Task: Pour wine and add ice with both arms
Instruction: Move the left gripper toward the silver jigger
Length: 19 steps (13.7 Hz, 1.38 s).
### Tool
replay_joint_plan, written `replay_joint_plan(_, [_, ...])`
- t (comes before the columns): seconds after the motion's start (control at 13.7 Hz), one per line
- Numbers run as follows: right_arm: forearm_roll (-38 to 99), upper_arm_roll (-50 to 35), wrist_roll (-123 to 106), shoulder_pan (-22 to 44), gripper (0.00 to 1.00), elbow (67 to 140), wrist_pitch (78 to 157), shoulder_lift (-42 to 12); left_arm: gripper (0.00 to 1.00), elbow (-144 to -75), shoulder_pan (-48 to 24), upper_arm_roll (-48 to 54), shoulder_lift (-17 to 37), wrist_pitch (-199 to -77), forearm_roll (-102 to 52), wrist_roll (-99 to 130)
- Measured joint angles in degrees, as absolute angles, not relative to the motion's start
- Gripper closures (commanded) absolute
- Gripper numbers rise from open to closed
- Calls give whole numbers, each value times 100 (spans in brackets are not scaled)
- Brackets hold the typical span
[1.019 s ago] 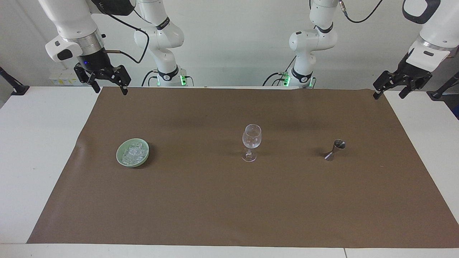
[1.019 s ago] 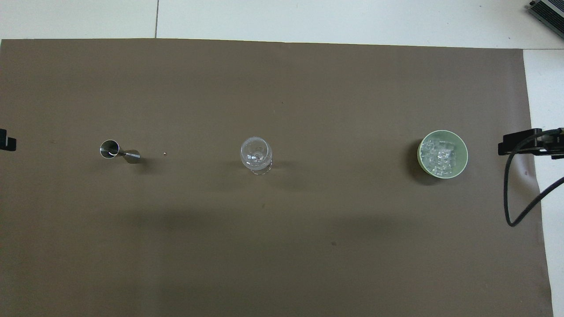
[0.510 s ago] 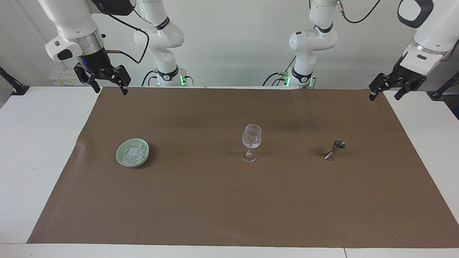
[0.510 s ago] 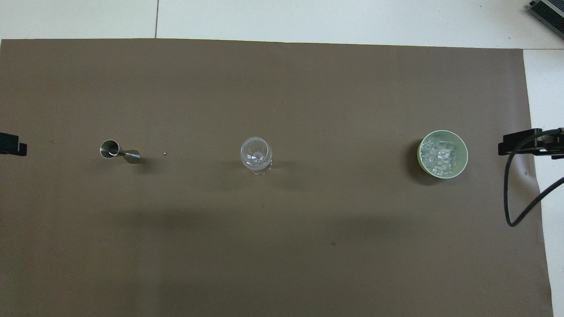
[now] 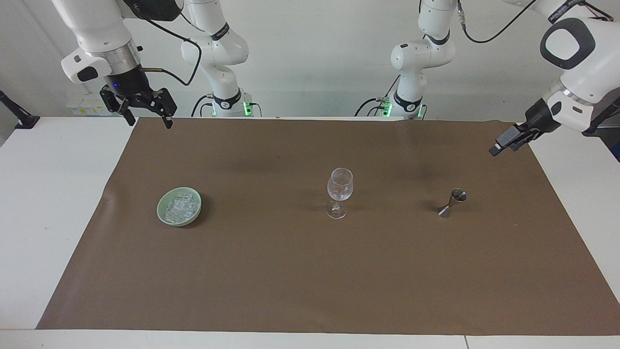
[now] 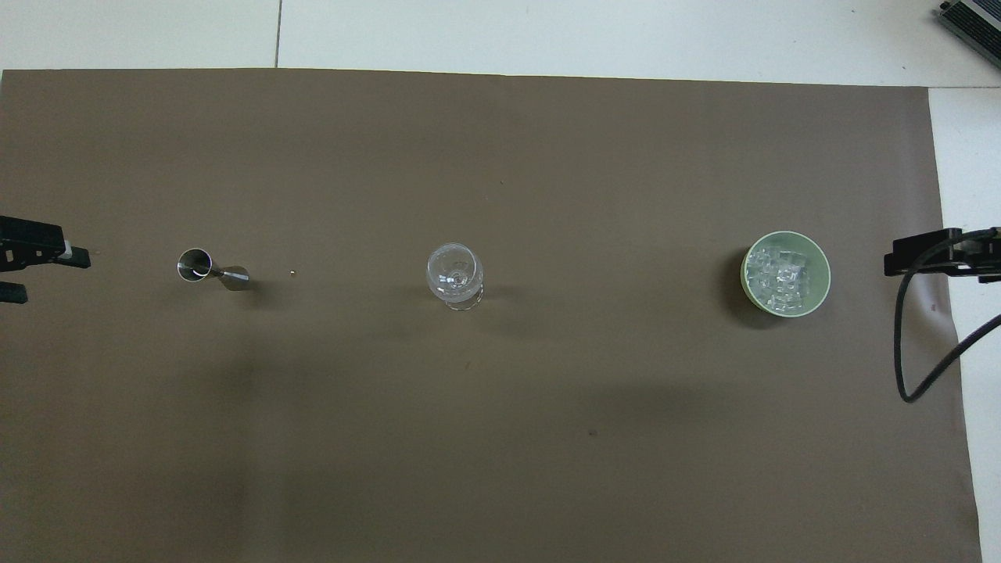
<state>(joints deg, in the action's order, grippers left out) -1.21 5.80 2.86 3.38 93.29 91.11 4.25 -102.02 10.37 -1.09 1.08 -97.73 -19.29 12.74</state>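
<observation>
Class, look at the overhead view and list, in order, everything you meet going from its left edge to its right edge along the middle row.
left gripper → metal jigger → wine glass → green bowl holding the ice → right gripper.

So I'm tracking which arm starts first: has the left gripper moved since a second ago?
Yes. The left gripper has come down and inward over the brown mat's edge, toward the jigger; it is open and empty.
</observation>
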Motion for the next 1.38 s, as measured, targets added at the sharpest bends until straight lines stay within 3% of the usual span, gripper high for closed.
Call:
replay_joint_plan(0.44, [-121, 580, 286, 338, 0, 9329, 9111, 425, 0, -10188, 1473, -109, 941, -10212, -3916, 4312])
replay_joint_plan(0.8, [-121, 580, 286, 338, 0, 9329, 9111, 425, 0, -10280, 1952, -113, 1440, -10247, -4658, 5208])
replay_joint_plan(1.02, [-121, 580, 286, 338, 0, 9329, 9111, 425, 0, -10812, 2263, -116, 1530, -10407, -5319, 5215])
replay_joint_plan(1.38, [-121, 580, 286, 338, 0, 9329, 9111, 425, 0, -12126, 2507, -80, 1155, -10987, -6327, 4585])
